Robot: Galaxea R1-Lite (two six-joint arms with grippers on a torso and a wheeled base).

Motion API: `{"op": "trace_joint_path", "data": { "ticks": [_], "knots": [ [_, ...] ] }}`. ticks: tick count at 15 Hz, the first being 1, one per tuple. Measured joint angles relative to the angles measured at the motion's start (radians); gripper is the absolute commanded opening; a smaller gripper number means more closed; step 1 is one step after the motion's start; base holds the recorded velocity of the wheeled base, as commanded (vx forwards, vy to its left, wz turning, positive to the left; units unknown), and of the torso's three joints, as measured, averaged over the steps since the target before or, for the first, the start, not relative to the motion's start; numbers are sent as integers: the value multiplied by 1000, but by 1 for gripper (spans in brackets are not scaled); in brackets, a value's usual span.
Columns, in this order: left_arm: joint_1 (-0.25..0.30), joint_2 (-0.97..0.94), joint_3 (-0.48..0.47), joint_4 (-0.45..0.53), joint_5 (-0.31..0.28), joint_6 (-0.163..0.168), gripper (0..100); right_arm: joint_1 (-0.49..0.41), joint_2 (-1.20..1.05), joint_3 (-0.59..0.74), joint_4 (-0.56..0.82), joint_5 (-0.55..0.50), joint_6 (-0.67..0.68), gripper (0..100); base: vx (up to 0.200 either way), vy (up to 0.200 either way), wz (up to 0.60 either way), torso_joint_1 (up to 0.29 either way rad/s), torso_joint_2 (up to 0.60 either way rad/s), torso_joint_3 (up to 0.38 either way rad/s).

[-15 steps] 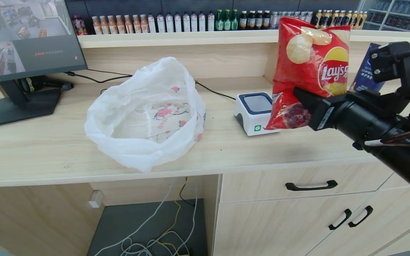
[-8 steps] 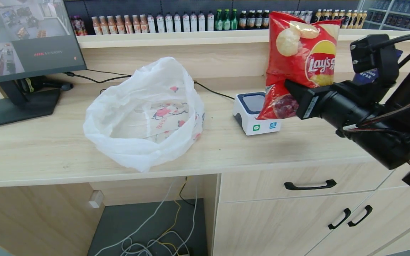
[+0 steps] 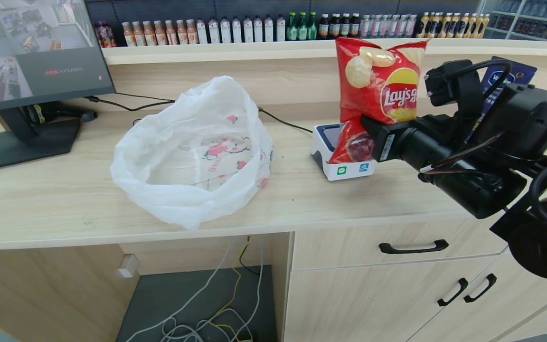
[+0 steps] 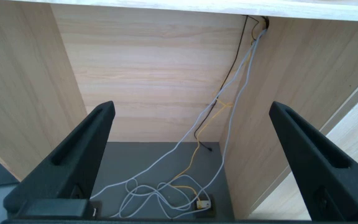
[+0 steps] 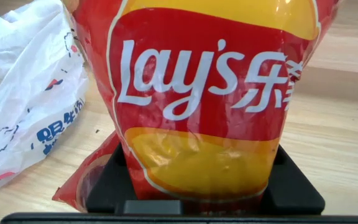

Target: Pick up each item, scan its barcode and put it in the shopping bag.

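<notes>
A red bag of chips (image 3: 378,92) stands upright in the air, its lower end hanging over the white barcode scanner (image 3: 342,161) on the counter. My right gripper (image 3: 373,137) is shut on the bag's lower part; the bag (image 5: 204,93) also shows in the right wrist view between the dark fingers (image 5: 294,186). The white plastic shopping bag (image 3: 193,152) lies open on the counter left of the scanner, its edge (image 5: 23,93) visible beside the chips. My left gripper (image 4: 191,162) hangs open below the counter, facing the cables in the recess.
A monitor (image 3: 31,52) on a stand occupies the counter's far left. A dark blue packet (image 3: 506,83) leans against the back ledge behind my right arm. Bottles (image 3: 278,26) line the shelf behind. Drawers with black handles (image 3: 413,247) sit under the counter's right part.
My right gripper has carried the chip bag left and farther in, from beside the scanner to over its top. The shopping bag has not moved.
</notes>
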Motion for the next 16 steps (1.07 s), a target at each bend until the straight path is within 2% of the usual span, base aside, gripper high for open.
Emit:
{"op": "trace_joint_path", "data": {
  "ticks": [16],
  "knots": [
    [0,0,0,0,0,0,100,-1,76,-16,-10,-21,2,0,0,0,0,0,0,0]
  ]
}}
